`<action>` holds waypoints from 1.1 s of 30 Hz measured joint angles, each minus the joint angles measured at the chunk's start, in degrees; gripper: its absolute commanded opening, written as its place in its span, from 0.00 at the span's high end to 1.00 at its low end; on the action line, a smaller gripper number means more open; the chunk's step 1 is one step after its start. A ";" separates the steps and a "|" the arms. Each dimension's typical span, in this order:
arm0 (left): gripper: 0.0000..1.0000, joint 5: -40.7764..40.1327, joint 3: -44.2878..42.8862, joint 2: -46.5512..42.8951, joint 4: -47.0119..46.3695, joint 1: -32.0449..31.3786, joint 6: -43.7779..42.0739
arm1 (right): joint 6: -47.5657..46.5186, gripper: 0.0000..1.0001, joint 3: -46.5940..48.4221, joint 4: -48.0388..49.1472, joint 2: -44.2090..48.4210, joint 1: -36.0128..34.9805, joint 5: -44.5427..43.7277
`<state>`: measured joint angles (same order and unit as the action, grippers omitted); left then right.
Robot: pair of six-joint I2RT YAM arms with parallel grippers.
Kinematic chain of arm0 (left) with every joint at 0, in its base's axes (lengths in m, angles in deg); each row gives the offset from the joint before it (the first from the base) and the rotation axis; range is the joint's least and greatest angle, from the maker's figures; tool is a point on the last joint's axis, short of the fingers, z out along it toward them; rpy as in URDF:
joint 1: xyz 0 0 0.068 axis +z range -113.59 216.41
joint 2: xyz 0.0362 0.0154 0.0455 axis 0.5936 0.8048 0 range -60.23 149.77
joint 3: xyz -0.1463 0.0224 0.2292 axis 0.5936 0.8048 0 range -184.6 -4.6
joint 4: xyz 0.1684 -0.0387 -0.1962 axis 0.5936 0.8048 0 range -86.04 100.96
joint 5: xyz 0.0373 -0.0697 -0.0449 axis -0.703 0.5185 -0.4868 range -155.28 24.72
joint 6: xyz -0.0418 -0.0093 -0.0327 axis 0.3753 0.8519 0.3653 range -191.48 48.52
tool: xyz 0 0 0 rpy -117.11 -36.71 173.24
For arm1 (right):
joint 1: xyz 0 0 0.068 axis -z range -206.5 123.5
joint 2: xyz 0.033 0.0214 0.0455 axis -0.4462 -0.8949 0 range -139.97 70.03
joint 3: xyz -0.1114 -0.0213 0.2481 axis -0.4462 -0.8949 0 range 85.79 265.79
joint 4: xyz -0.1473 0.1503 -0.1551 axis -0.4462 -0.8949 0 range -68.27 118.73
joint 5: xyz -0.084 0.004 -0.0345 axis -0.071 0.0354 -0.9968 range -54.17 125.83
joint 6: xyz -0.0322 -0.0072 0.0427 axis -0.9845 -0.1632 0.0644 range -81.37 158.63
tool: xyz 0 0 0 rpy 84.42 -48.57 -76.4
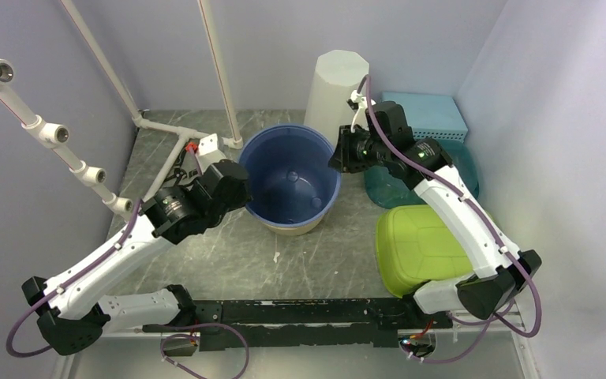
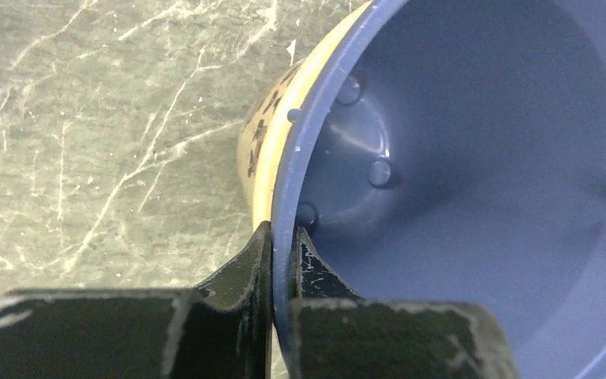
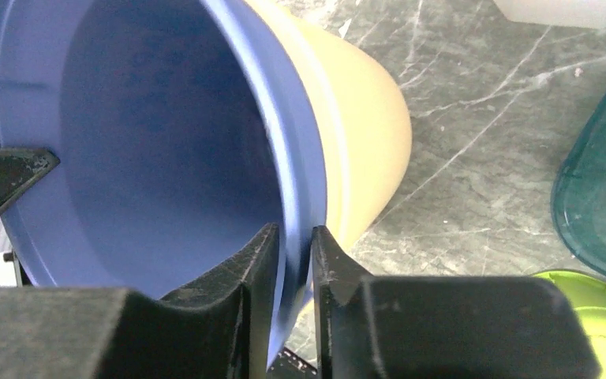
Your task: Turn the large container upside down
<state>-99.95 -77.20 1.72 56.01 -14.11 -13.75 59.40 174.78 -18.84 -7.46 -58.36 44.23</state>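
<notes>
The large container (image 1: 290, 178), blue inside and pale yellow outside, stands mouth up in the middle of the table. My left gripper (image 1: 241, 188) is at its left rim. In the left wrist view this gripper (image 2: 282, 233) is shut on the container (image 2: 481, 158), one finger outside the wall and one inside. My right gripper (image 1: 336, 158) is at the right rim. In the right wrist view its jaws (image 3: 293, 233) straddle the container's (image 3: 166, 142) blurred blue rim, slightly apart, with a thin gap beside the rim.
A tall white cylinder (image 1: 335, 91) and a light blue box (image 1: 430, 114) stand behind the container. A teal dish (image 1: 390, 192) and a green upturned tub (image 1: 418, 249) lie to its right. White pipes (image 1: 55, 134) run along the left wall.
</notes>
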 measured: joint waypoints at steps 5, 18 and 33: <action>0.97 0.76 0.17 -0.42 -0.74 0.04 -3.56 | 0.57 0.62 0.00 0.02 -0.66 0.11 1.33; 0.62 2.01 0.13 -0.76 -3.54 0.37 -7.43 | -1.40 1.00 1.11 -0.87 -2.69 0.33 -1.42; 0.06 -1.86 6.75 -16.57 -1.55 -0.50 -2.12 | 4.81 1.00 -2.60 0.52 -4.11 9.01 4.79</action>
<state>-101.81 -70.44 -14.84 54.46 -14.61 -15.87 64.21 172.18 -18.31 -11.57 -49.35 49.02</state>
